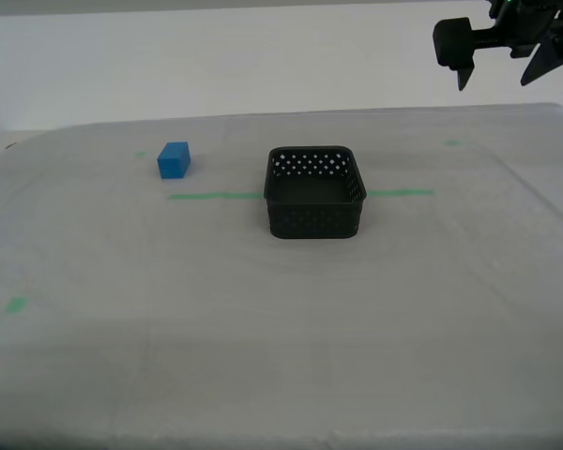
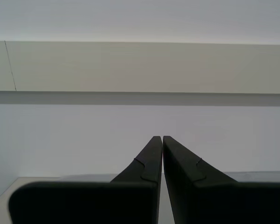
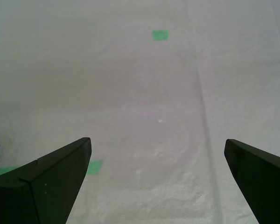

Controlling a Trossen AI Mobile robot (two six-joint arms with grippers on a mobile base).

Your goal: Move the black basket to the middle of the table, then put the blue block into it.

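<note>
Basket centred, block outside.
Our first claw gapes above bare surface; our second claw is clenched, holding nothing, black basket and blue block well apart from both.

The worktop has a whitish-grey cloth on it. A long thin green tape line runs across the cloth. The black basket sits on this line. The blue block sits apart from it, toward the exterior view's left. Small green tape marks are stuck on the cloth.
</note>
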